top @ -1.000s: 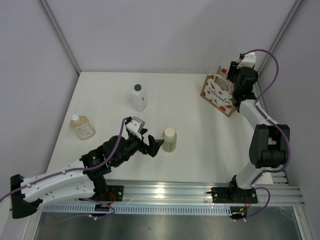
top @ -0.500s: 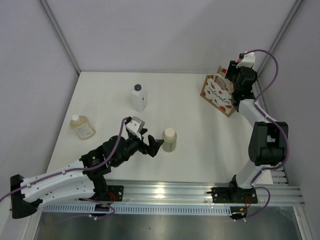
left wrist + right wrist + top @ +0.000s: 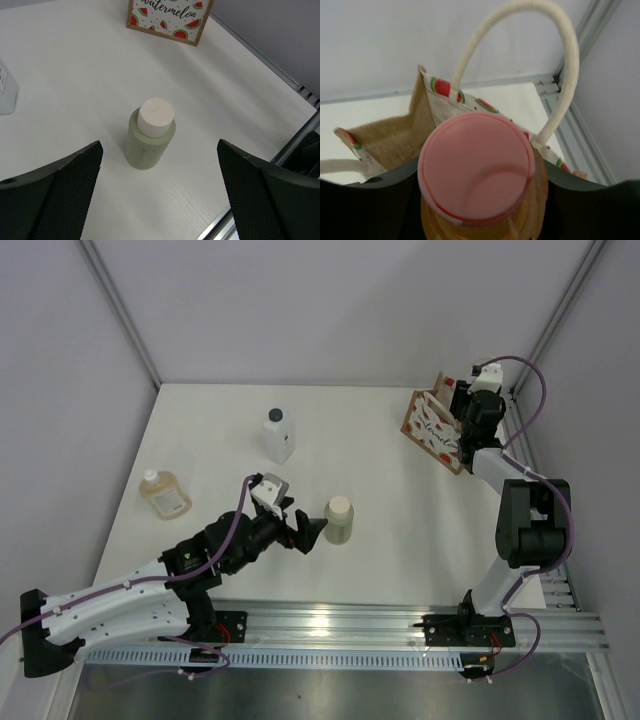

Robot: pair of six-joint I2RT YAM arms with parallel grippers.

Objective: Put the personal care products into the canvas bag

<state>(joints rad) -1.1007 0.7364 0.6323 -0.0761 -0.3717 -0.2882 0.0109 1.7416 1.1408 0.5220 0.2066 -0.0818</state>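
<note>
Orange bottle [image 3: 479, 172], broad round pink cap

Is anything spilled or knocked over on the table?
Nothing looks spilled or broken. The beige bottle stands upright before the open left gripper, and the right gripper holds the orange bottle by the bag.

Orange pink-capped bottle [image 3: 476, 167], gripped by the right tool [image 3: 477, 202], hangs over the open watermelon-print bag [image 3: 395, 135]; beige bottle [image 3: 149, 136] stands upright before the left tool [image 3: 308, 530].

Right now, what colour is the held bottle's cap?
Pink; the bottle cap shows best in right wrist view.
</note>
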